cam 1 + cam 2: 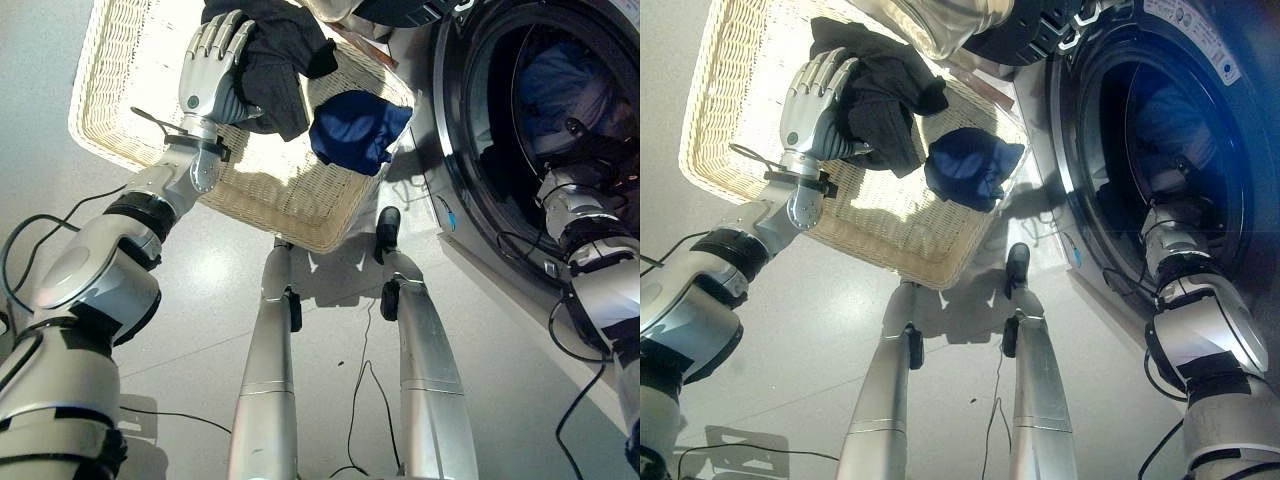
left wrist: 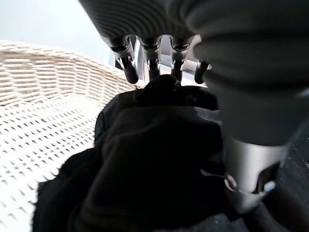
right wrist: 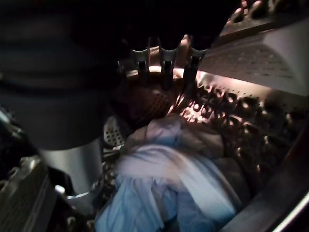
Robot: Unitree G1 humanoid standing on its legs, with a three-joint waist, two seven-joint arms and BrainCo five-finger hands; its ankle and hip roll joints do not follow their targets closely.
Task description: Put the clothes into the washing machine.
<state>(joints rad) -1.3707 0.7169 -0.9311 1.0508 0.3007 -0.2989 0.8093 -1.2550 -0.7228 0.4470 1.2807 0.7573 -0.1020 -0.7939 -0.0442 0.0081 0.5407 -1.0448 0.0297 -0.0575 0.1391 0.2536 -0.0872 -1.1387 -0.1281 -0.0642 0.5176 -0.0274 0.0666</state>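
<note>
Left eye view: a shallow cream wicker basket, rectangular and openly woven, sits on the grey floor beside the washing machine, whose round, dark-rimmed opening faces it. The left robot hand lies on a crumpled black garment in the basket, fingers open over the soft cloth. A rumpled navy garment lies just beside the black one, by the rim next to the machine. The right arm runs into the drum.

Right eye view: the same layout; pale blue cloth shows deep inside the dark drum.

Left wrist view: the fingers are open over a bunched fold of the matt black fabric, thumb pressed against it, with the basket's lattice weave behind.

Right wrist view: the right robot hand hangs inside the perforated metal drum, fingers straight and side by side, holding nothing. Below them lies a heap of light blue clothes in smooth, loose folds.
</note>
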